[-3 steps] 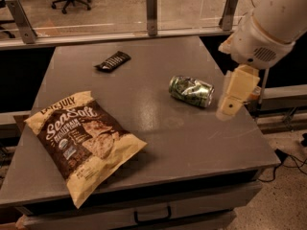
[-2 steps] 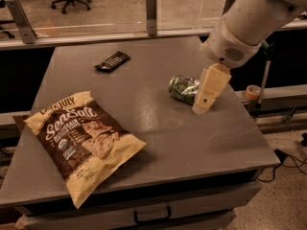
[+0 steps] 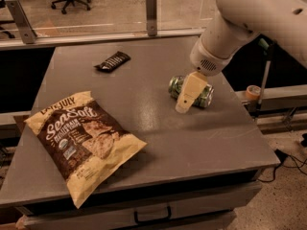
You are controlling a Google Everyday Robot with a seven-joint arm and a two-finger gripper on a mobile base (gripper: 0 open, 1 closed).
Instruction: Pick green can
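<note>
The green can [image 3: 206, 96] lies on its side on the right part of the grey table [image 3: 144, 128]. It is shiny green with whitish print. My gripper [image 3: 187, 99] hangs from the white arm coming in from the upper right. Its cream-coloured finger [image 3: 190, 92] points down and sits in front of the can's middle, hiding part of it. Only the can's two ends show on either side of the finger. I cannot tell whether the gripper touches the can.
A large yellow and brown chip bag [image 3: 81, 140] lies at the front left. A dark snack bar wrapper [image 3: 112, 61] lies at the back. A roll of tape [image 3: 252, 92] sits on a ledge right of the table. A glass rail [image 3: 151, 13] runs behind.
My gripper has moved left from beside the can's right end to over the can's middle. The can, bag and wrapper have not moved.
</note>
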